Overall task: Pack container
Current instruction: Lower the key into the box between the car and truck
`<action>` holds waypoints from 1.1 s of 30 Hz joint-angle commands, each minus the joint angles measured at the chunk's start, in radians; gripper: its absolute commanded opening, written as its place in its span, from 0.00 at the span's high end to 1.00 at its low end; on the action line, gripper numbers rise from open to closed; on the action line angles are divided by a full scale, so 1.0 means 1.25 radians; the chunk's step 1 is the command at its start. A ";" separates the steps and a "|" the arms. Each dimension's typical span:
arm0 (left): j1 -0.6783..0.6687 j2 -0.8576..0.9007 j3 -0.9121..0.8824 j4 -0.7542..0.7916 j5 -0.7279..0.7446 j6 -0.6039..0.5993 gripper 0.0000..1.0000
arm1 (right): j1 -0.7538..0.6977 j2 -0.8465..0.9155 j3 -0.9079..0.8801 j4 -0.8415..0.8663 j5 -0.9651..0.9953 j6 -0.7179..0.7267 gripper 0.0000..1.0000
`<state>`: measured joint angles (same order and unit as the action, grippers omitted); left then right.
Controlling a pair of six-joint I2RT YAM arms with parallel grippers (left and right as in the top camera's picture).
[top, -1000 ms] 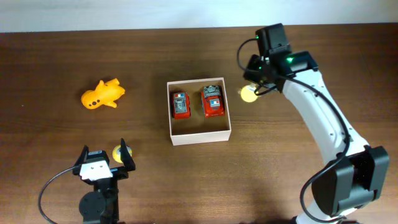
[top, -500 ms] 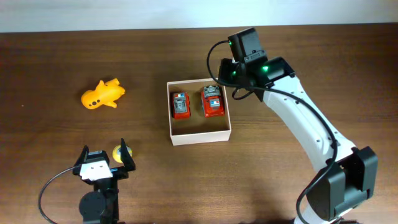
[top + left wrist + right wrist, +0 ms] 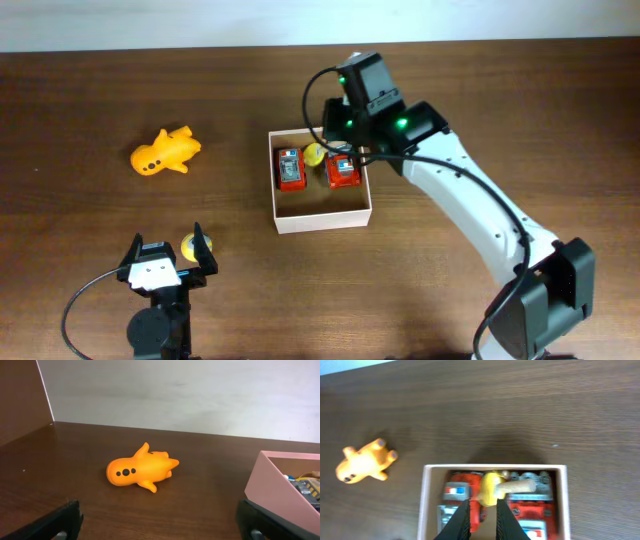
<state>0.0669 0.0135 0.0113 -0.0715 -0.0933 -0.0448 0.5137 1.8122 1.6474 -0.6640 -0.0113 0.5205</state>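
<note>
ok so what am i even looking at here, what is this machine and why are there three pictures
Two robot arms work at a brown table. One picture looks down from above; the other two come from a camera on each wrist. On the table stands a shallow white container with two red toys inside. An orange toy lies apart from it. The right arm's fingers are shut on a small yellow toy, held over the container. The left arm's fingers are open, gripping nothing.

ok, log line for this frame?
right pincer: shut on small yellow toy, over white-walled cardboard container | left pincer: open | orange animal-shaped toy: on table
</note>
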 commanded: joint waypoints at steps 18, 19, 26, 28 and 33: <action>0.005 -0.005 -0.002 -0.004 0.006 0.013 0.01 | 0.080 0.089 0.016 -0.052 0.022 0.027 0.58; 0.005 -0.005 -0.002 -0.004 0.006 0.013 0.01 | 0.079 0.089 0.016 -0.058 0.037 0.027 0.56; 0.005 -0.005 -0.002 -0.004 0.006 0.013 0.01 | 0.048 0.098 0.015 -0.074 0.063 -0.010 0.54; 0.005 -0.005 -0.002 -0.004 0.006 0.013 0.01 | 0.037 0.108 0.014 -0.074 0.064 -0.013 0.54; 0.005 -0.005 -0.002 -0.004 0.006 0.013 0.01 | 0.012 0.138 0.014 -0.070 0.063 -0.015 0.54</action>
<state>0.0669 0.0139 0.0113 -0.0715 -0.0933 -0.0448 0.5468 1.9476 1.6531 -0.7547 0.0475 0.5156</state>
